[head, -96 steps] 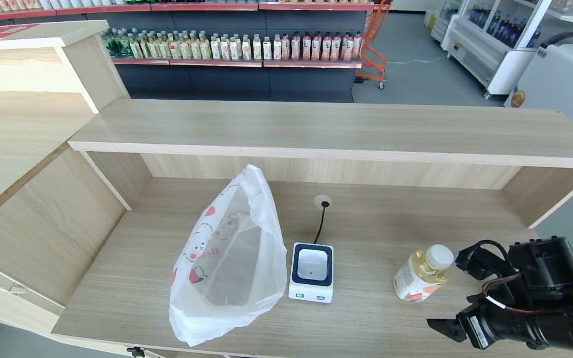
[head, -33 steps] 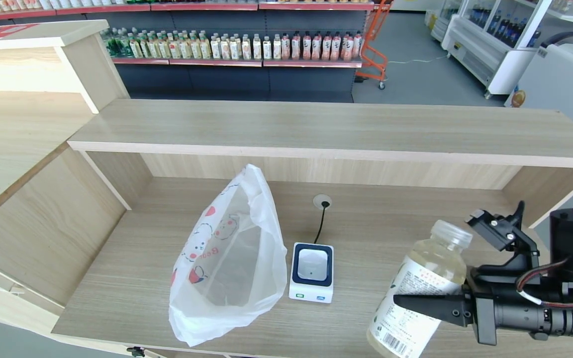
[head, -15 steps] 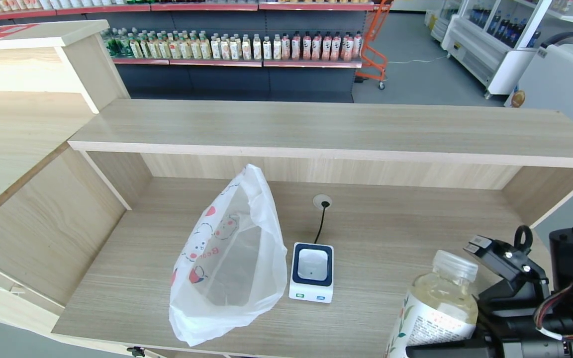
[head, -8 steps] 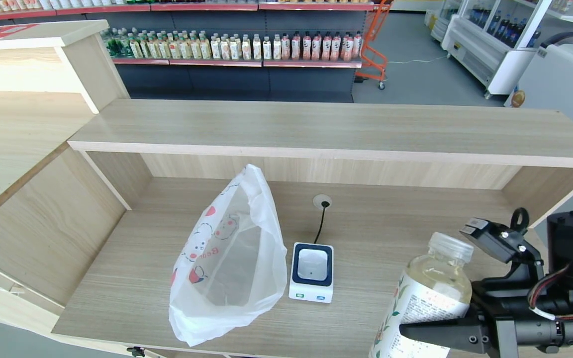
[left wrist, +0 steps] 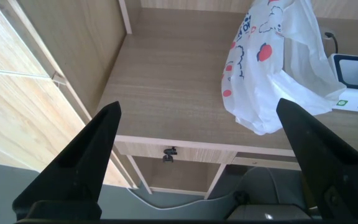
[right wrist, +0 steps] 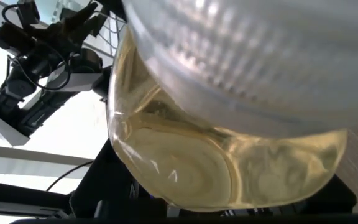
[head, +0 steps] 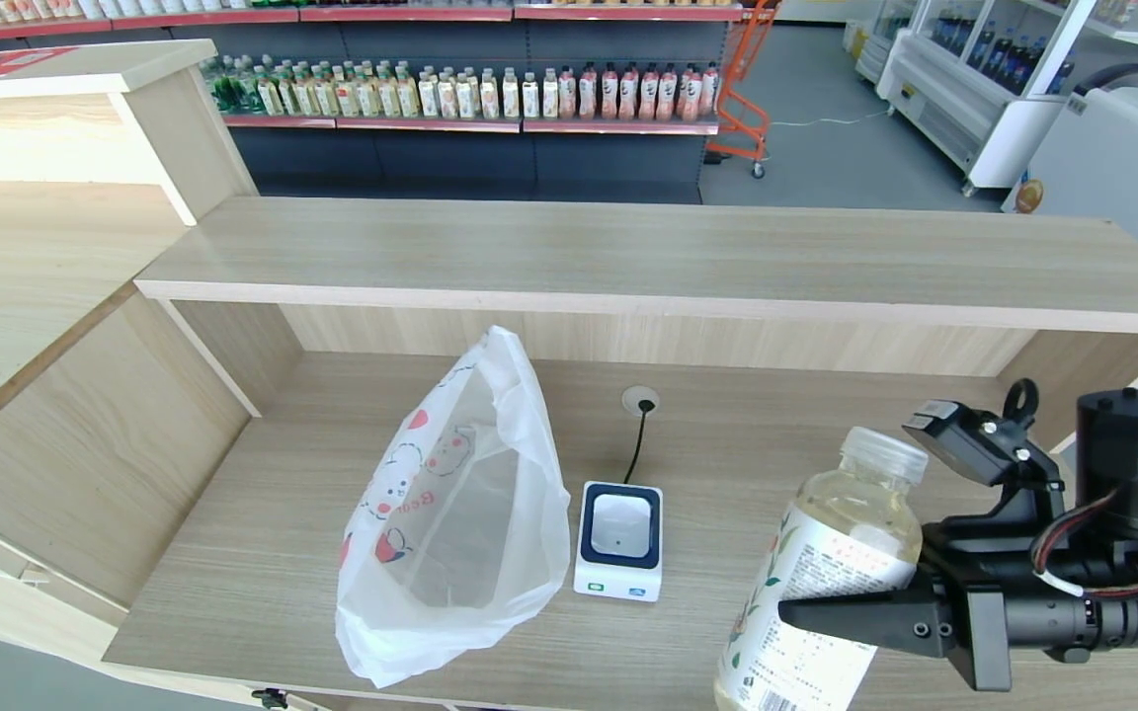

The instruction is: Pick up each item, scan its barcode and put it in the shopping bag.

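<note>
Wood counter w/ bag; shelves behind

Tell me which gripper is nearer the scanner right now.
Right. The right gripper, shut on the bottle, is just right of the scanner. The left gripper, open, is by the counter's front edge, with the shopping bag between.

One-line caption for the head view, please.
Right pincer holds a drink bottle to the right of the scanner and open shopping bag on the counter.
</note>
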You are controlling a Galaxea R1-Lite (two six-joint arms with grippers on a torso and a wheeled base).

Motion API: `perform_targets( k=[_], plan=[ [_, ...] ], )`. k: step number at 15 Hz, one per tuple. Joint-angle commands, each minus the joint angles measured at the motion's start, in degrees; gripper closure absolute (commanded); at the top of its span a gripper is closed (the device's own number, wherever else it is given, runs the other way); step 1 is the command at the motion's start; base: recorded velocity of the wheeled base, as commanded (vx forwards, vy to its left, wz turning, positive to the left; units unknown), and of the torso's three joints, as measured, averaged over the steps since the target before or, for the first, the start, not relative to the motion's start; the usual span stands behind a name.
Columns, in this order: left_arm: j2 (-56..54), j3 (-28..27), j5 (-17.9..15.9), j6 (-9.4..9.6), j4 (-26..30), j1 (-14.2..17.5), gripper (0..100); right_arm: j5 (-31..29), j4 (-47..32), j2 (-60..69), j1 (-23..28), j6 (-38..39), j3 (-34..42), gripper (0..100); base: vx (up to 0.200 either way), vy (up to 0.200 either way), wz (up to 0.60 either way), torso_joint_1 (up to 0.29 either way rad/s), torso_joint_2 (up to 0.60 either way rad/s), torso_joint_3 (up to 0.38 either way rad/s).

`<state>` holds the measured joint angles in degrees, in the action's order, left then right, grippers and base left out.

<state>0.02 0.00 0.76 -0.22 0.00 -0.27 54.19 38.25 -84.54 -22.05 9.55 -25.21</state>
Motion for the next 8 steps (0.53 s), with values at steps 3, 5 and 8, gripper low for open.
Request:
perform_targets(
  k=[3, 5, 8],
  plan=[
    [-0.02, 0.00, 0.04, -0.04, 0.00, 0.00, 0, -0.57, 0.42, 0.61, 0.43, -1.46, 0.42, 100, 0.000, 0.000, 0.00, 0.000, 0.00, 0.000],
    [-0.02, 0.00, 0.04, -0.04, 0.00, 0.00, 0, -2.86, 0.42, 3.51, 3.77, -9.46, 0.86, 100, 0.000, 0.000, 0.00, 0.000, 0.00, 0.000],
    [-0.02, 0.00, 0.04, -0.04, 0.00, 0.00, 0, -6.29, 0.51, 5.79, 12.82, -31.78, 1.83, 100, 0.000, 0.000, 0.00, 0.000, 0.00, 0.000]
  ],
)
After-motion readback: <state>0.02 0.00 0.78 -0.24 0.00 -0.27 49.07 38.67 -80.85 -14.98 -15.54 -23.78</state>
